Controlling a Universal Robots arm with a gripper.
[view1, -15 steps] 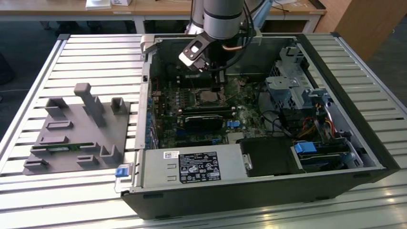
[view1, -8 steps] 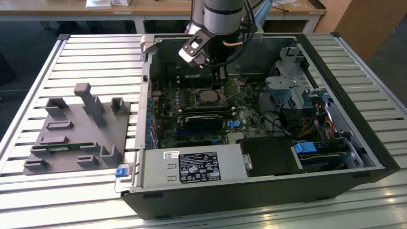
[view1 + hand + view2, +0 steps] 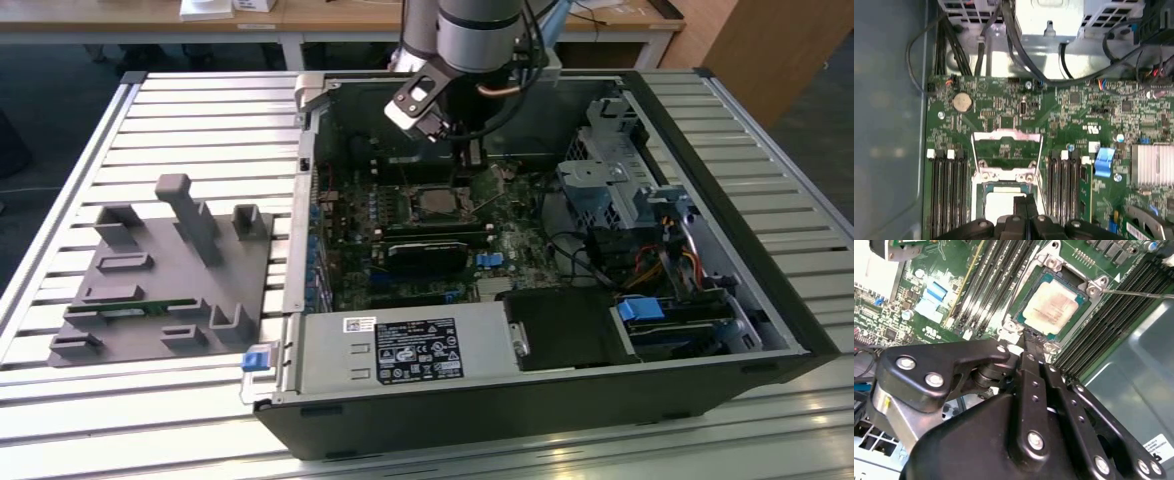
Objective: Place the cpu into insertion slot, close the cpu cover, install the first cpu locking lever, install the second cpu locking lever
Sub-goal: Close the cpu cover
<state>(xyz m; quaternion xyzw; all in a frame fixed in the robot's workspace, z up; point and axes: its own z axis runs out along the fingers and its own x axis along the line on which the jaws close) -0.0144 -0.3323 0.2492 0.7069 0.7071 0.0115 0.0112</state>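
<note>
The cpu [image 3: 1054, 302] lies flat in the insertion slot [image 3: 1081, 312], its pale metal top bare and level with the slot's border; in the first wrist view the cpu [image 3: 999, 202] sits the same way. So the first step looks done.

The cpu cover [image 3: 1006, 134] is not yet down. It is swung open from its hinge at one edge of the insertion slot, and the board shows through its open centre. How steeply it stands I cannot tell. A thin metal rod, likely a locking lever [image 3: 1134, 292], juts out from one corner of the slot and seems unlatched.

The gripper [image 3: 1025, 201] hangs just over the slot's edge, near the hinge. Its fingers are pressed together and carry nothing. In the second wrist view the gripper [image 3: 1030, 342] points at the slot's corner, just beside the chip, and I cannot tell whether it touches.

Closing the cover therefore seems the step in hand. I judge it calls for a push on the frame's free edge, so that it swings down about the hinge without the fingertips scraping the chip.

Memory slots [image 3: 946, 190] flank the insertion slot on two sides. A coin battery [image 3: 962, 102] lies beyond the hinge. The open computer case [image 3: 534, 410] encloses everything, and the gripper [image 3: 467, 160] reaches in from above.
</note>
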